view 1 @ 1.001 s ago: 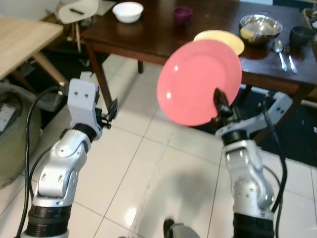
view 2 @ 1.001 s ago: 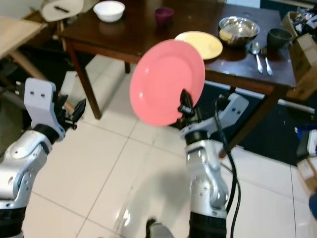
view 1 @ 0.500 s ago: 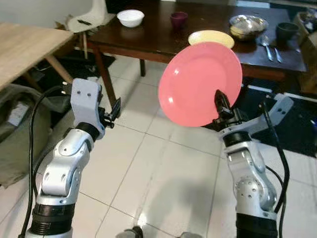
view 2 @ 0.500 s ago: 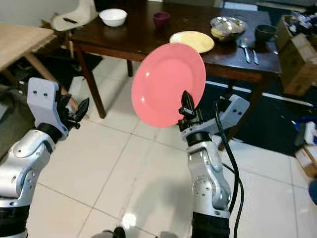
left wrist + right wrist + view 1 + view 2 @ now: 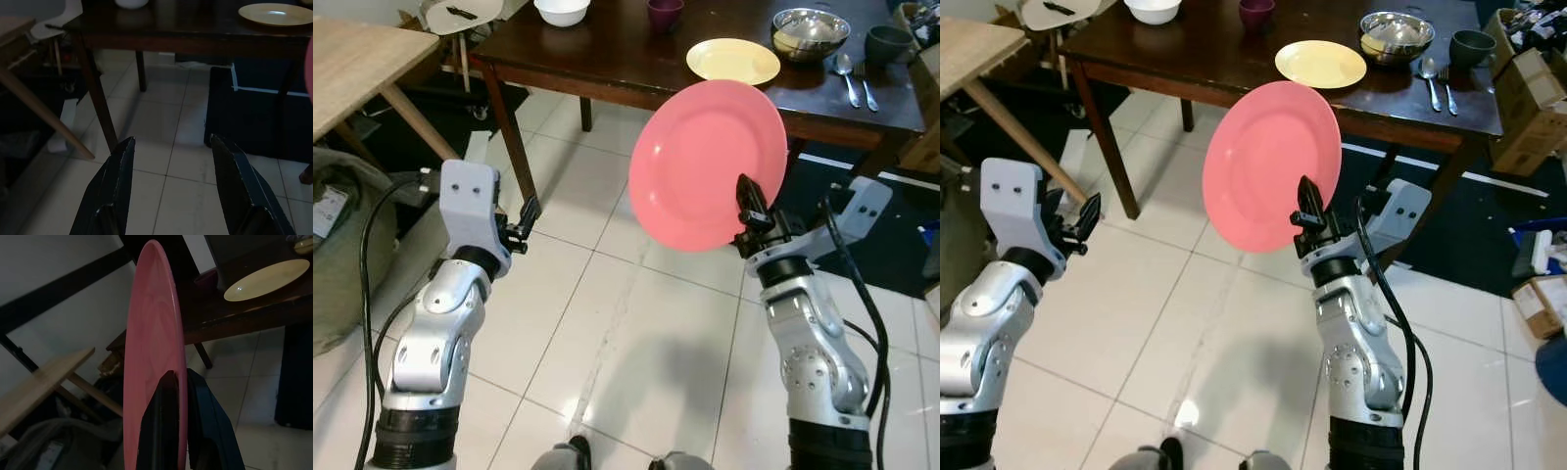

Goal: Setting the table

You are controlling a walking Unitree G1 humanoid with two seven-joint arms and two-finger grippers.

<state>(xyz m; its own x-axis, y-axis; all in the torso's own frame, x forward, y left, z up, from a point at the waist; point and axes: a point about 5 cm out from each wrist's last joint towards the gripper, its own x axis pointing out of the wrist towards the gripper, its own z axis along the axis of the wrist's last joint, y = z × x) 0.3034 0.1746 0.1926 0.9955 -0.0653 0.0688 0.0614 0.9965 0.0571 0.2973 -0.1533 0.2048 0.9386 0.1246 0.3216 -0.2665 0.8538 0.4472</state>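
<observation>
Pink plate (image 5: 709,164) upright, facing robot

pink plate (image 5: 705,162), yellow plate (image 5: 733,61), white bowl (image 5: 561,10)

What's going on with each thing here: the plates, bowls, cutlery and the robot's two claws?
Pink plate: held on edge, off the table.
Right gripper: shut on the pink plate's rim.
Left gripper: open, holding nothing.
Yellow plate: flat on the dark table.
Steel bowl: upright, something yellowish inside.
White bowl: upright.
Spoon and fork: lying side by side.
</observation>
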